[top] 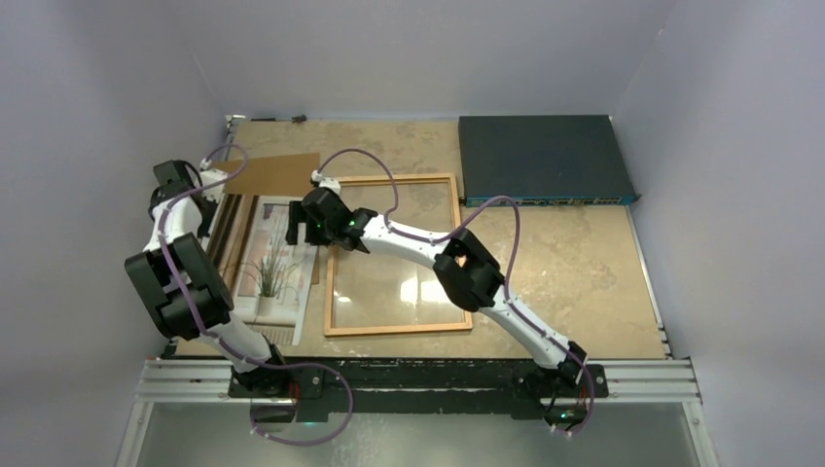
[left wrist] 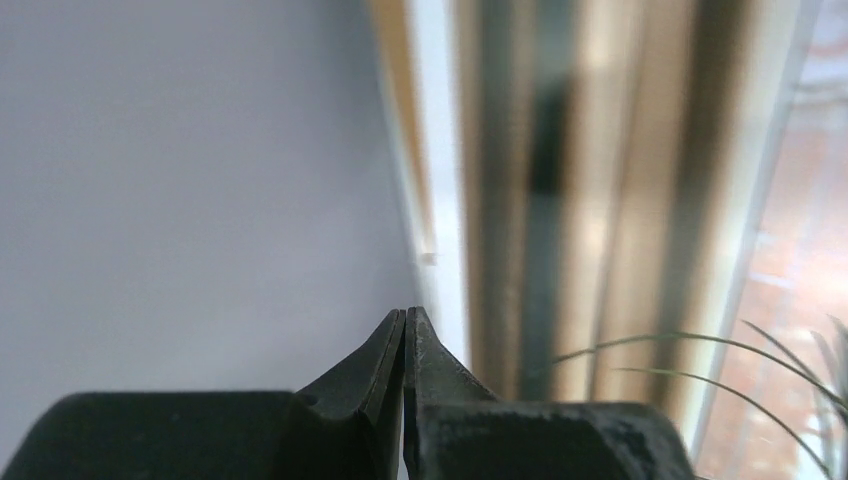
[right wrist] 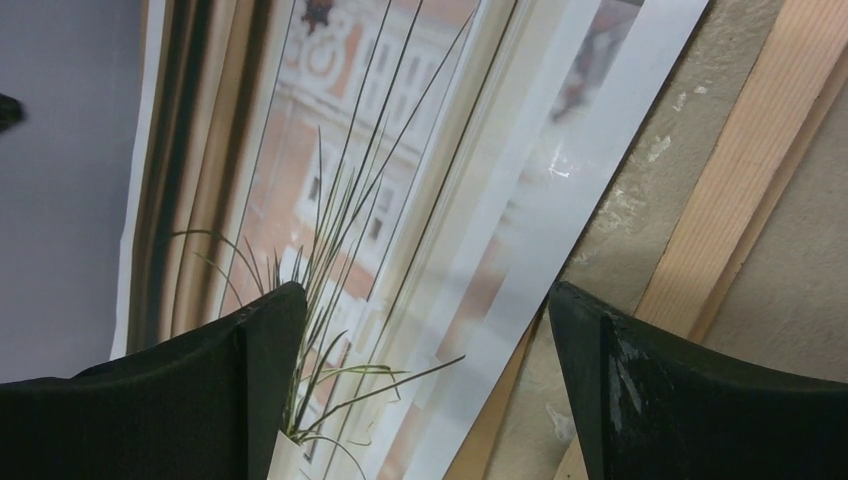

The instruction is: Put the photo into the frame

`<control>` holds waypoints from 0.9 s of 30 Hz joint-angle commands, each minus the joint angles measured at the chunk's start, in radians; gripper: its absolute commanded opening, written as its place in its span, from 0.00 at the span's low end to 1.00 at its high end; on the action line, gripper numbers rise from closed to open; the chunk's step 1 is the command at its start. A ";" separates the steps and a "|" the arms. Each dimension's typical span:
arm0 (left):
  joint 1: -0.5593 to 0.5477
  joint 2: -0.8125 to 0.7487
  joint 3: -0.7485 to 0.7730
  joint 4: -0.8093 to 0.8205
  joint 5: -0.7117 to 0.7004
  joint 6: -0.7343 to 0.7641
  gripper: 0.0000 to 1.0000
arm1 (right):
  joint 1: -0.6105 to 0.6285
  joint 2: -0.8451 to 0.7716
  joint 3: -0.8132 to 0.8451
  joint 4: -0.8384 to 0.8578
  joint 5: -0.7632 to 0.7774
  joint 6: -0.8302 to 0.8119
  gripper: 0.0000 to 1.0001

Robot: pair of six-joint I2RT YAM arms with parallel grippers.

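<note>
Photo (top: 277, 277) by left edge of frame (top: 399, 327), right pincer (right wrist: 425, 300) spread above it, left pincer (left wrist: 405, 315) clenched empty

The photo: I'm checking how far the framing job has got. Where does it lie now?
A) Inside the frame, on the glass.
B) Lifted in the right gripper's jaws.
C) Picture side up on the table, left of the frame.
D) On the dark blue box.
C: the photo lies flat, picture up, left of the frame, with the right gripper open above it.

Pale walls (top: 409, 49) enclose mottled beige table (top: 584, 263); soft even light.
</note>
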 commanded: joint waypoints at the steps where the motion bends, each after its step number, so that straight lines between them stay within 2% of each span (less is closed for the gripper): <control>1: 0.039 -0.054 -0.027 0.186 -0.185 0.073 0.00 | 0.004 0.021 0.014 -0.107 0.099 -0.042 0.95; 5: 0.069 -0.016 -0.080 0.324 -0.282 0.122 0.00 | 0.005 0.031 0.029 -0.141 0.140 -0.056 0.95; 17: 0.081 0.121 -0.186 0.450 -0.288 0.101 0.00 | 0.007 0.105 0.134 -0.200 0.155 -0.064 0.97; 23: 0.082 0.116 -0.194 0.401 -0.201 0.084 0.00 | 0.006 0.121 0.127 -0.188 0.112 -0.055 0.97; 27: 0.081 0.118 -0.193 0.348 -0.152 0.073 0.00 | 0.004 0.110 0.102 -0.168 0.019 -0.024 0.97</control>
